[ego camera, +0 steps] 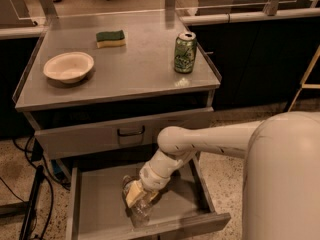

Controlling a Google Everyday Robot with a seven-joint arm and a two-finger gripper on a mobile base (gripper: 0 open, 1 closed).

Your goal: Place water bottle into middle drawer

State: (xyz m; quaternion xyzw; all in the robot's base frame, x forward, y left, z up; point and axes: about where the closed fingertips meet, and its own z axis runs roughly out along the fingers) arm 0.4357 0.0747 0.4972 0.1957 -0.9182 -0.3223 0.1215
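- Find the hand (138,194) inside the open middle drawer (95,204), below the front edge of the desk (125,79) and a little right of the drawer's centre.
- Note the hand's state: it is closed on the water bottle (139,209), with a yellowish pad lying across the clear body.
- Find the water bottle low in the drawer, tilted, its lower end close to the drawer's front wall. You cannot tell whether it touches the drawer bottom.
- Follow the white arm (210,139) from the right side of the view. It bends down past the desk's front right corner and into the drawer.
- Observe that the drawer is pulled well out. Its bottom is flat grey metal with low side walls, and the left half is bare.
- Observe the closed drawer front (80,141) above it, with a black handle (131,132) at its centre.
- Check the desk top, a smooth grey metal sheet with raised lips along the left and right edges:
  - a pale bowl (68,66) near the left edge;
  - a green-and-yellow sponge (110,38) near the back edge;
  - a green can (185,52), upright, near the right edge.
- Note the room:
  - a speckled floor (225,169);
  - black cables (30,204) on the floor left of the desk;
  - dark cabinets (250,59) to the right behind it.
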